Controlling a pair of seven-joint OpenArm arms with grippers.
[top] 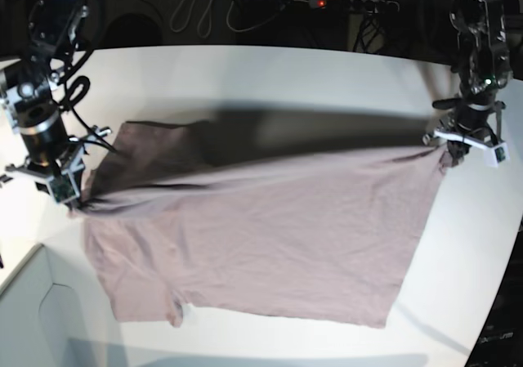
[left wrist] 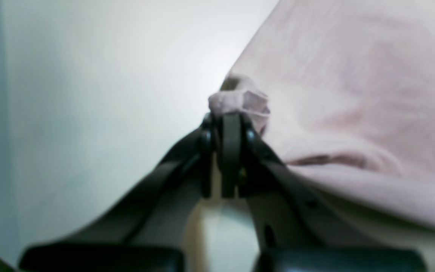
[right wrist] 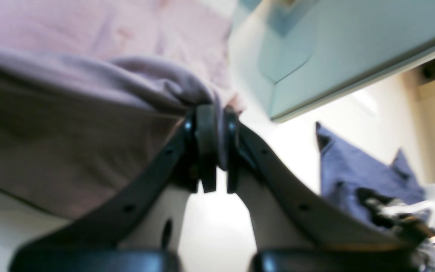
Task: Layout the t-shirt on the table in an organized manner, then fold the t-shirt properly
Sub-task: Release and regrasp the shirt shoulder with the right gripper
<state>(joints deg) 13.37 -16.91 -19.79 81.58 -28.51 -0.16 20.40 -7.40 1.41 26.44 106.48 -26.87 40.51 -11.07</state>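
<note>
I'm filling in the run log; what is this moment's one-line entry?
stage: spreading | left gripper: shut on t-shirt corner | right gripper: shut on opposite corner | shirt: stretched between both, partly lifted off table, not folded

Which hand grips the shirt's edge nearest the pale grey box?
The right hand, pinching the t-shirt beside the pale grey box; the left hand has only bare table nearby.

Blurred wrist views, bright glare

Plain mauve-pink t-shirt (top: 270, 236); matte white table (top: 270, 77).
</note>
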